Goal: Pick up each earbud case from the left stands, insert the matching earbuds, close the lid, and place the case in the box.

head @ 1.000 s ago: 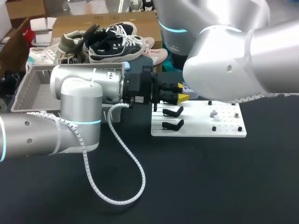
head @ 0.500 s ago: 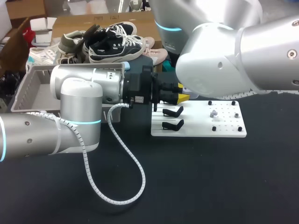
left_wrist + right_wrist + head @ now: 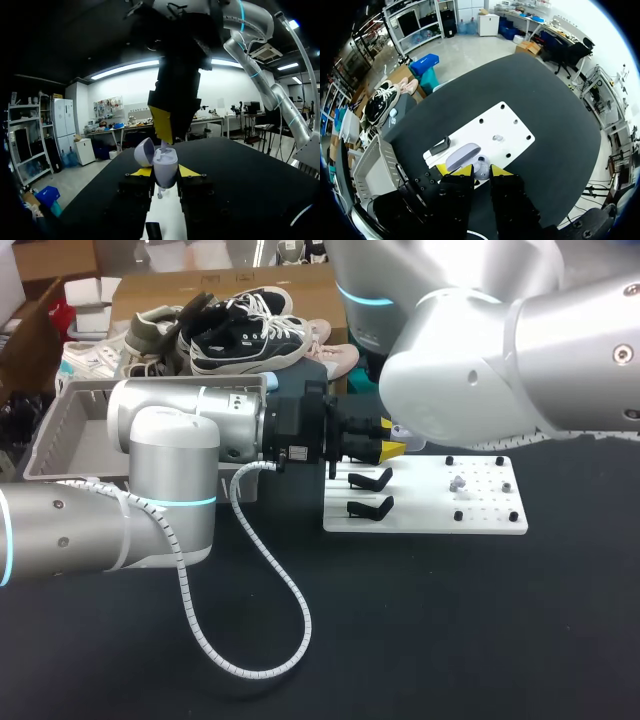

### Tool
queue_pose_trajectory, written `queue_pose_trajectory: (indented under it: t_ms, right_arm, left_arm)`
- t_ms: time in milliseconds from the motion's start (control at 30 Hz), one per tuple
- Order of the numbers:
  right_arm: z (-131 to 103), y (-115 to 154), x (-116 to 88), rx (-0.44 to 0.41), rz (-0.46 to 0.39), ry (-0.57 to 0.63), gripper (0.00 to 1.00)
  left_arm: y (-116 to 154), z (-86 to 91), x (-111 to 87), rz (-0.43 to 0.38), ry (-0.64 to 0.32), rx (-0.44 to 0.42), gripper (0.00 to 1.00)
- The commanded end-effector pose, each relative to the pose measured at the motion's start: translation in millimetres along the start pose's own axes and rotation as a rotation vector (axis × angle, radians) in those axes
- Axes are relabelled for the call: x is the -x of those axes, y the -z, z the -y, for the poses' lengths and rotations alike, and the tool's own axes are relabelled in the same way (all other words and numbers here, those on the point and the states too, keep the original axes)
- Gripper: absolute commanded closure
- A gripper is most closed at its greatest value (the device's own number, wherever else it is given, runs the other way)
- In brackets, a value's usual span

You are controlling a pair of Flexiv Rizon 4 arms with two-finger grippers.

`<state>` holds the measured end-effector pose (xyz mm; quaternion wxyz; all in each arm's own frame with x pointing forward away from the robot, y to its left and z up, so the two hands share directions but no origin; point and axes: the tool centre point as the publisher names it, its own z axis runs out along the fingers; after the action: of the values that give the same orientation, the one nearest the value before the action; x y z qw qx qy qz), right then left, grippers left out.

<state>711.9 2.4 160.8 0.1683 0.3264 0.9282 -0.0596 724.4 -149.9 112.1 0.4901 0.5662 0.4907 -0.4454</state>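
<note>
A black tabletop [image 3: 420,620] was seen, with a white board [image 3: 420,505] laid on it and a grey box [image 3: 45,435] set at its far left. Two black stands [image 3: 370,480] were fixed on the board's left part, and a small pale earbud [image 3: 458,483] was left among the pegs on its right part.

The lavender earbud case [image 3: 166,169] was held over the left end of the board, between the fingers of the left claw [image 3: 165,172]. It was stood upright with its opening turned upward. Its lid [image 3: 145,151] was swung open and tilted away to one side. From the right wrist view, the lid's long axis was seen to run roughly along the board's long side. The case was gripped from two sides by the yellow tips, so the left claw was clenched on it, with the fingers set only as far apart as the case's width.

The right claw [image 3: 481,172] was hung directly above the open case and pointed straight down at it. A small white piece [image 3: 164,145] was seen just under its tip and at the case's mouth. This piece was gripped, and the right claw was clenched on it.
</note>
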Motion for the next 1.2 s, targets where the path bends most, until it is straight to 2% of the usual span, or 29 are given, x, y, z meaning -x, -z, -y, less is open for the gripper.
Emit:
queue_pose_trajectory:
  t_ms: [33, 1133, 1200]
  right_arm:
    - [0, -1, 1, -0.001, 0.000, -0.002, 1.00]
    - [-3, -12, -1, 0.015, -0.020, 0.014, 1.00]
    - [-2, -11, -2, 0.020, -0.022, 0.015, 0.74]
  left_arm:
    - [0, 0.7, -0.6, 0.003, -0.002, 0.002, 1.00]
    - [0, 0.7, -0.6, 0.003, -0.002, 0.002, 1.00]
    - [0, 0.7, -0.6, 0.003, -0.002, 0.002, 1.00]
